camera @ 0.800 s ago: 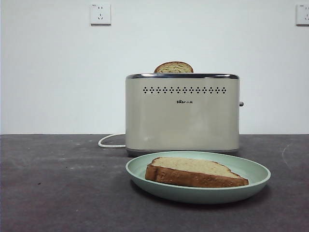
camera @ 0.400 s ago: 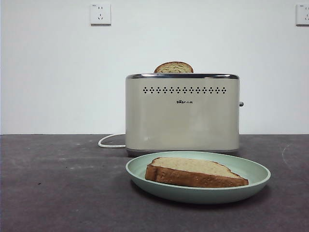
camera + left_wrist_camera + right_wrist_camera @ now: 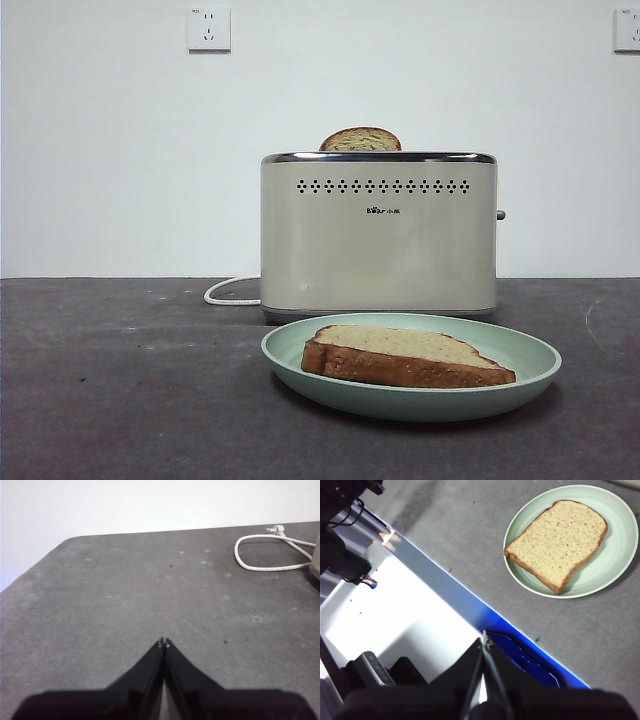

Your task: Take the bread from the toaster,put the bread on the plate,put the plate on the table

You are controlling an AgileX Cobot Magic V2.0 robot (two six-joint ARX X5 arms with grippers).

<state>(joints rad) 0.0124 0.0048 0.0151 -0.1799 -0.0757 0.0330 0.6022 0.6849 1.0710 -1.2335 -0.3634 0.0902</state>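
We see left gripper (image 3: 164,642) jaws closed together over bare table (image 3: 100,605); white cord (image 3: 270,555) looped near the toaster (image 3: 316,562) edge.

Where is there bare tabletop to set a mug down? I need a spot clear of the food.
The dark grey matt table is bare left of the round mint-green plate and the boxy cream toaster, up to the looped white cord. A narrower strip lies right of them. It is crowded in the middle, where the plate holding a bread slice sits just before the toaster.
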